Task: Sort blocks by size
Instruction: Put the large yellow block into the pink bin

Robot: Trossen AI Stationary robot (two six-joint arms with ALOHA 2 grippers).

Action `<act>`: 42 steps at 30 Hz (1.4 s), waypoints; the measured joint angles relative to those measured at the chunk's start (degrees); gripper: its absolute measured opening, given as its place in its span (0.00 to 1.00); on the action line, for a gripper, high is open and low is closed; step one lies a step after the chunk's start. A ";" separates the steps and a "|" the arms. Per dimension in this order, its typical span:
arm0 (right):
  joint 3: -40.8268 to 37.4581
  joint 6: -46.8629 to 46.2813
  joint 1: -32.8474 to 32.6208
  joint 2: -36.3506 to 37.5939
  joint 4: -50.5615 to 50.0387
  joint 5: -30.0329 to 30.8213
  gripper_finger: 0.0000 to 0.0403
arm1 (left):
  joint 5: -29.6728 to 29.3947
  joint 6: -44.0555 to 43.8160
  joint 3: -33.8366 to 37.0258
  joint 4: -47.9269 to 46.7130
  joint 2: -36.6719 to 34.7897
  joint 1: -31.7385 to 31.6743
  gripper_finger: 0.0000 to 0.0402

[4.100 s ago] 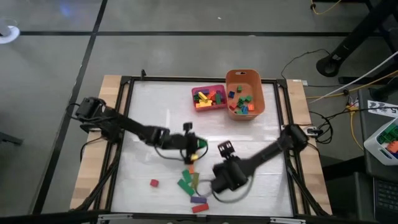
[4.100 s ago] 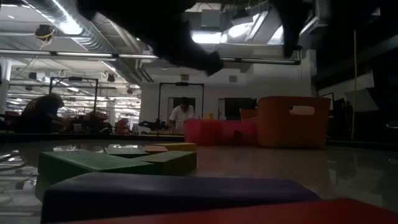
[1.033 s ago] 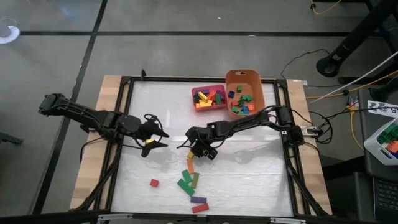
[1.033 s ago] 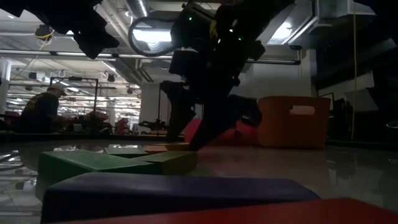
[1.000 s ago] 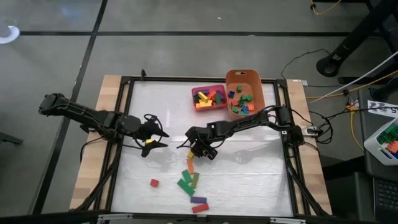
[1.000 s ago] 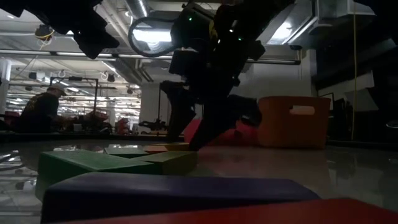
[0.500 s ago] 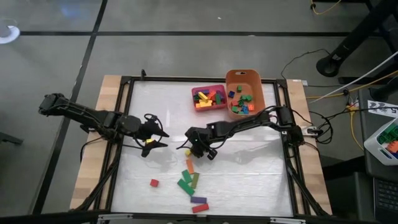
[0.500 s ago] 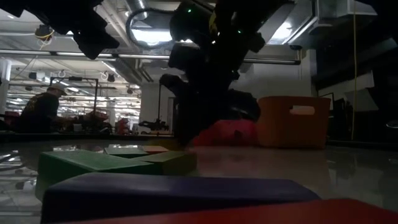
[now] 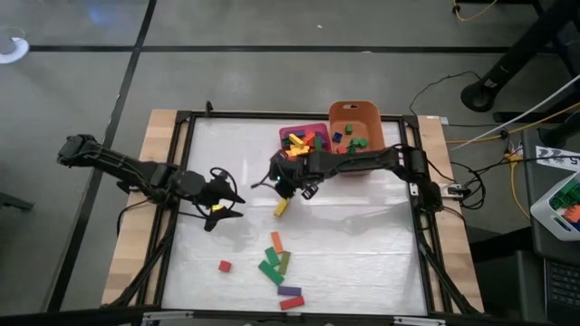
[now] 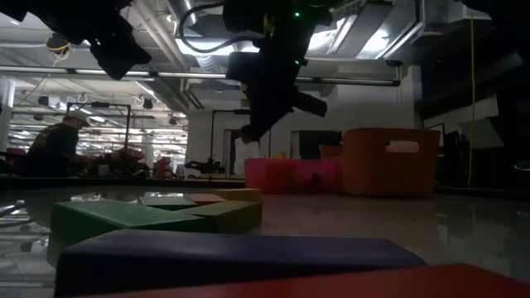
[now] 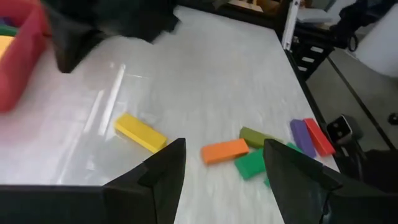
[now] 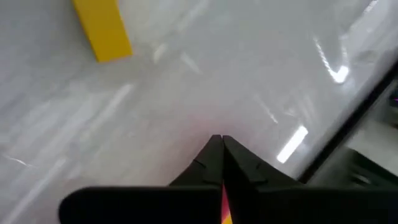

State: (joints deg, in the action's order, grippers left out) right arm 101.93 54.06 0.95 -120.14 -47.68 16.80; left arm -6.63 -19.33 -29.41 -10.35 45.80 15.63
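Note:
My right gripper (image 9: pixel 281 186) hangs shut above the table, just near of the pink tray (image 9: pixel 321 129), with nothing seen between its fingers (image 12: pixel 217 138). A yellow block (image 9: pixel 281 207) lies flat on the table right below it (image 12: pixel 102 31). My left gripper (image 9: pixel 234 203) stands open over the table's left half, and its wrist view shows orange and green blocks on the table between the fingers (image 11: pixel 224 146). Nearer the front edge lie an orange block (image 9: pixel 275 241), green blocks (image 9: pixel 269 270), a purple block (image 9: pixel 289 291), a red block (image 9: pixel 291 302) and a red cube (image 9: pixel 224 266).
The pink tray and the orange tub (image 9: pixel 356 105) stand side by side at the far edge, both holding several blocks. A raised black frame (image 9: pixel 186 163) runs round the table. In the low view the green (image 10: pixel 124 217) and purple blocks (image 10: pixel 232 257) lie close to the camera.
My right gripper has shut, risen off the table and gone toward the far edge, up to the pink tray. The yellow block that lay at its fingers has shifted a little toward the far edge and lies on the table, out of the gripper.

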 joint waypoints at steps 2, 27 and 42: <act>0.13 -1.17 0.93 0.00 0.02 -4.60 0.04 | 0.00 0.00 0.00 -0.14 0.00 0.87 0.50; 0.13 -5.68 -0.65 -5.32 3.55 -26.47 0.45 | 0.00 0.22 -0.02 -1.68 0.21 3.52 0.50; 0.14 -4.26 -0.55 -7.91 4.26 -23.89 0.41 | 0.00 0.72 -0.02 -2.58 0.90 3.52 0.50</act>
State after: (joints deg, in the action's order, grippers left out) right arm 102.07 49.80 0.40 -128.04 -43.42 -7.09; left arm -6.63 -18.61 -29.43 -12.93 46.70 19.16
